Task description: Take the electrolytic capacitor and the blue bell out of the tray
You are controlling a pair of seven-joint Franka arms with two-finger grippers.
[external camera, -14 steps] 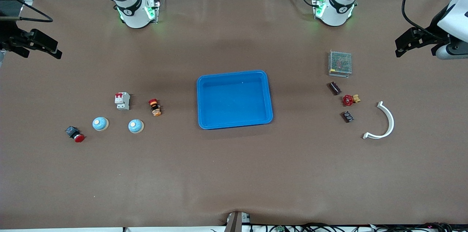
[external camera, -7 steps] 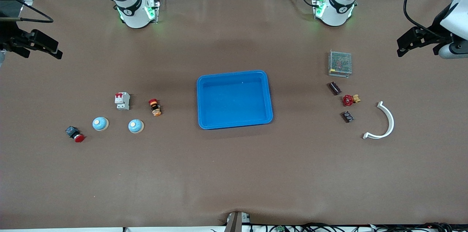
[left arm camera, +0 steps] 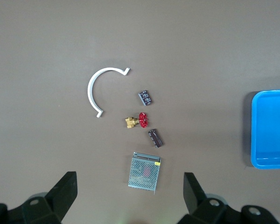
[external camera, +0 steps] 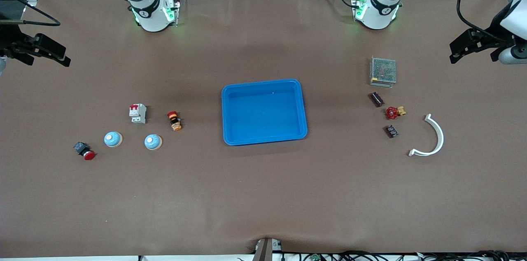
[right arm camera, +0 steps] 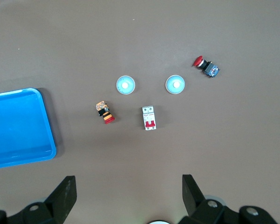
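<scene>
Front view, blue tray (external camera: pixel 305 104), apparently holding nothing

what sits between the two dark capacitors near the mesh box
A red-handled valve lies between the two capacitors, touching neither, slightly toward the white curved piece. The left wrist view shows it best.

Both arms are glossy white, each rising from a rounded white base ringed by a black band bearing a small white mark, with green lights glowing at the sides (the left arm's base also trails black cables). The left pincer (external camera: pixel 456 52) and right pincer (external camera: pixel 61 57) are matte black, with angular fingers (left arm camera: pixel 65 189) and round screw holes in their mounts. A black cable loops above the left wrist's white and grey housing.
</scene>
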